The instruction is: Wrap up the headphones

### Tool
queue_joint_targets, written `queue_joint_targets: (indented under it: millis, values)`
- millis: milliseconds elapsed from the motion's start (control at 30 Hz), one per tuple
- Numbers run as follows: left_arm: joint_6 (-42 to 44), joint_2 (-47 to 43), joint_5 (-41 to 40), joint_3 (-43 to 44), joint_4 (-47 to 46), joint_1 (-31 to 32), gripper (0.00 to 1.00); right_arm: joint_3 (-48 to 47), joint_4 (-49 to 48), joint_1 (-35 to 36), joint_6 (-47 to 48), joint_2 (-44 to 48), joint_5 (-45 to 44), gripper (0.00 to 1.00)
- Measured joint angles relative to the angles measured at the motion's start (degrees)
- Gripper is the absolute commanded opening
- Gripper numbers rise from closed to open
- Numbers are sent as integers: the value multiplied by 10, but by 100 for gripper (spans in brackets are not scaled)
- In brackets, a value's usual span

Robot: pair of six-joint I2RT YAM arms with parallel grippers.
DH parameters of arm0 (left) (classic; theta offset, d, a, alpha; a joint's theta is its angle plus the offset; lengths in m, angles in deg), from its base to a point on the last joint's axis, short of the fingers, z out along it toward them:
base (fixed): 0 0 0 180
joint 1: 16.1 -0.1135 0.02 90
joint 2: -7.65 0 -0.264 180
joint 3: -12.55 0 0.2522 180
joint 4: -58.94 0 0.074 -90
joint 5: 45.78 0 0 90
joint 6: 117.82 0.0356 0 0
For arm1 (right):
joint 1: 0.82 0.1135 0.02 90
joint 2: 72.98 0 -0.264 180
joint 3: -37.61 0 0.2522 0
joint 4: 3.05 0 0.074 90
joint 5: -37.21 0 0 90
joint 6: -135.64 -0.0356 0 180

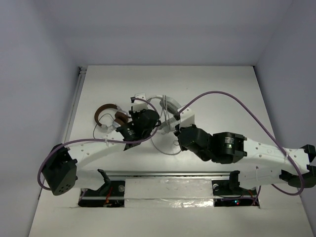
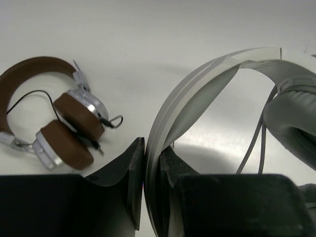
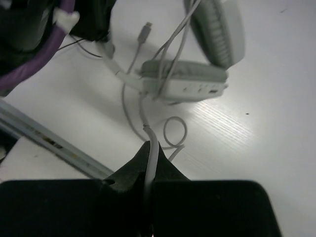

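Observation:
The white and light-grey headphones (image 1: pixel 170 104) hang above the middle of the table. My left gripper (image 2: pixel 153 165) is shut on their white headband (image 2: pixel 207 69), with a grey earcup (image 2: pixel 291 123) to its right. My right gripper (image 3: pixel 150 160) is shut on the thin grey cable (image 3: pixel 152 140), which runs up to the earcups (image 3: pixel 187 81) and makes a small loop (image 3: pixel 175 131) on the table. The plug (image 3: pixel 144 30) lies beyond the earcups. In the top view the left gripper (image 1: pixel 144 118) and the right gripper (image 1: pixel 178 132) flank the headphones.
Smaller brown-banded headphones with silver earcups (image 2: pixel 64 123) lie to the left, also in the top view (image 1: pixel 108 116). A metal rail (image 1: pixel 168 174) runs along the near table edge. Purple arm cables (image 1: pixel 232 98) arc over the table.

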Motion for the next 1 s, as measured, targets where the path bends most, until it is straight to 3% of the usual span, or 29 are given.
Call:
queue_joint_targets:
  millis: [233, 500, 867, 1000]
  values:
    - [-4, -31, 42, 0, 131, 60, 0, -3, 16, -32, 54, -33, -78, 0]
    - [15, -103, 157, 5, 207, 66, 0, 9, 0, -77, 99, -30, -123, 0]
    - [75, -161, 355, 33, 208, 66, 0, 38, -123, -137, 140, -32, -118, 12]
    - [91, -189, 427, 38, 191, 36, 0, 69, -166, -185, 133, -23, -81, 17]
